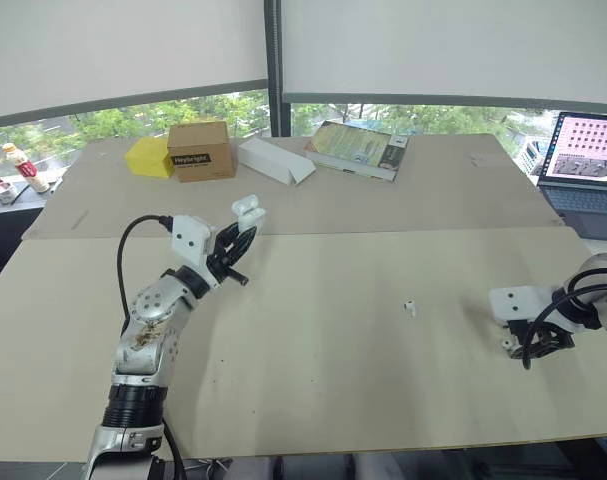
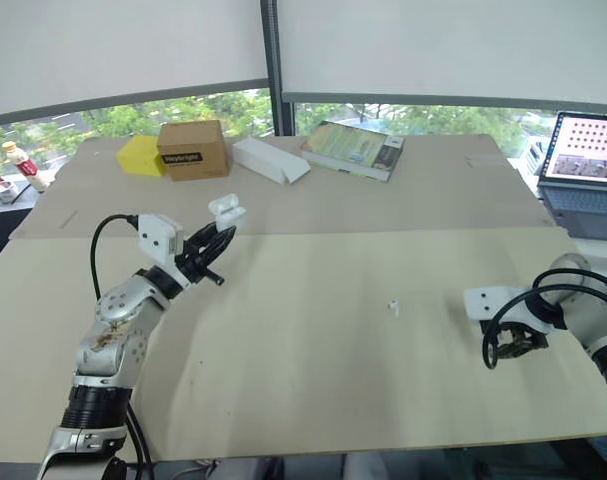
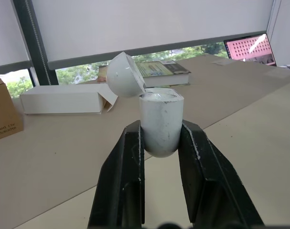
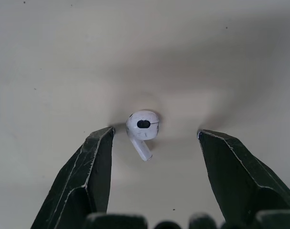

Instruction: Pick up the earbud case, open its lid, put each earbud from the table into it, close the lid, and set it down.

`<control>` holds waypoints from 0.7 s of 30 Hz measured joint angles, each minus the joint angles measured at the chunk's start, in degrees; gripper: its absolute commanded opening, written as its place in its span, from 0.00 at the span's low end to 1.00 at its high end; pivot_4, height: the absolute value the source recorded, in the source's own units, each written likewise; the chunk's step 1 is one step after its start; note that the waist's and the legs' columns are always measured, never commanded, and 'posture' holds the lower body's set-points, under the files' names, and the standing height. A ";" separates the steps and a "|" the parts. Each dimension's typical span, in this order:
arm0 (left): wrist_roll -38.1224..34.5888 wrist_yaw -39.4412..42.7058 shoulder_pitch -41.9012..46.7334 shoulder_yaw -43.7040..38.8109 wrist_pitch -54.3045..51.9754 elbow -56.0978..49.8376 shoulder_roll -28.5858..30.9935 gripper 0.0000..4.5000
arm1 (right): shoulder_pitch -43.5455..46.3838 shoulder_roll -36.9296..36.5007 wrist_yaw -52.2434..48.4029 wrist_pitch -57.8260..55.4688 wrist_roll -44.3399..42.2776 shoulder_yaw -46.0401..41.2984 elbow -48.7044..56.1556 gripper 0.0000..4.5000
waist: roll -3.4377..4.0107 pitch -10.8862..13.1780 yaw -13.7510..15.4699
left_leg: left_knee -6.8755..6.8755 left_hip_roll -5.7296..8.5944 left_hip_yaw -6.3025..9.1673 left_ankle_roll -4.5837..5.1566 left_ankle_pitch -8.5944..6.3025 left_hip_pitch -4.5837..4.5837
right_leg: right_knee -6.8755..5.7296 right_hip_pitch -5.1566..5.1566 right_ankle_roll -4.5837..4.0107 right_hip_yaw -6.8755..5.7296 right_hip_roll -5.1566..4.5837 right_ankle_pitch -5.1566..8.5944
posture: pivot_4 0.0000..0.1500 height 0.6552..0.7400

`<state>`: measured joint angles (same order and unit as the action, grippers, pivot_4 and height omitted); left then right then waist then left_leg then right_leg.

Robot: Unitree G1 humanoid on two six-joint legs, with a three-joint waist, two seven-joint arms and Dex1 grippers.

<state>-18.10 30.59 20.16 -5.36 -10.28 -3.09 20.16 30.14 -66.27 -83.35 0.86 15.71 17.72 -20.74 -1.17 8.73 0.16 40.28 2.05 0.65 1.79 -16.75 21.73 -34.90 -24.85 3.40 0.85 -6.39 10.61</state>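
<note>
My left gripper [image 3: 161, 131] is shut on the white earbud case [image 3: 159, 121] and holds it upright above the left of the table. The case's lid [image 3: 124, 74] is swung back on its hinge, so the case [image 1: 249, 210] stands open. One white earbud [image 1: 410, 308] lies on the table right of centre. A second earbud [image 4: 143, 126] lies flat on the tabletop between the fingers of my right gripper [image 4: 155, 136]. That gripper is open and touches nothing, low over the table's right side [image 1: 523, 345].
Along the far side lie a yellow block [image 1: 148, 157], a brown box [image 1: 201, 150], a long white carton [image 1: 275, 160] and a book [image 1: 356, 149]. An open laptop [image 1: 588, 160] stands at the far right. Bottles [image 1: 23, 165] stand off the table's left.
</note>
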 measured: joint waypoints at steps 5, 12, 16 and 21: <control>0.05 -0.46 -0.28 0.42 0.00 -0.01 -0.34 0.11 | -0.12 0.00 0.11 1.85 0.67 -0.06 0.17 0.69 | 0.00 0.00 0.01 | 0.00 0.01 0.01 0.00 0.00 0.00 | 0.00 0.00 0.00 0.00 0.00 0.00 | 1.00 1.00; 0.10 -0.93 -0.28 0.61 0.00 -0.01 -0.63 0.11 | -0.68 0.28 -0.53 3.14 1.58 -0.10 1.35 0.43 | -0.08 -0.01 -0.13 | 0.00 -0.02 0.01 0.00 0.00 -0.06 | 0.02 0.06 0.00 0.00 0.04 0.00 | 1.00 1.00; 0.10 -1.02 -0.56 0.72 0.00 -0.01 -0.76 0.11 | -0.74 1.12 -1.07 3.17 1.69 -0.06 1.13 0.28 | -0.24 0.00 -0.91 | -0.06 -0.06 0.01 0.14 -0.13 -0.61 | 0.19 0.65 0.00 0.00 0.04 0.00 | 1.00 1.00; 0.10 -1.06 -0.94 0.71 0.00 -0.01 -0.71 0.11 | -0.35 1.45 -1.06 3.18 2.14 -0.07 0.92 0.28 | -0.25 -0.01 -0.97 | -0.07 -0.07 0.02 0.14 -0.16 -0.63 | 0.23 0.66 0.00 -0.01 0.05 0.01 | 1.00 1.00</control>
<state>-18.00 29.53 19.22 -4.65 -10.28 -3.10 19.45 29.79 -64.82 -84.41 4.03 17.85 17.66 -19.82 -1.42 8.72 -0.81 40.21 1.98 0.67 1.92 -16.91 21.10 -34.68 -24.19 3.40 0.84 -6.33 10.62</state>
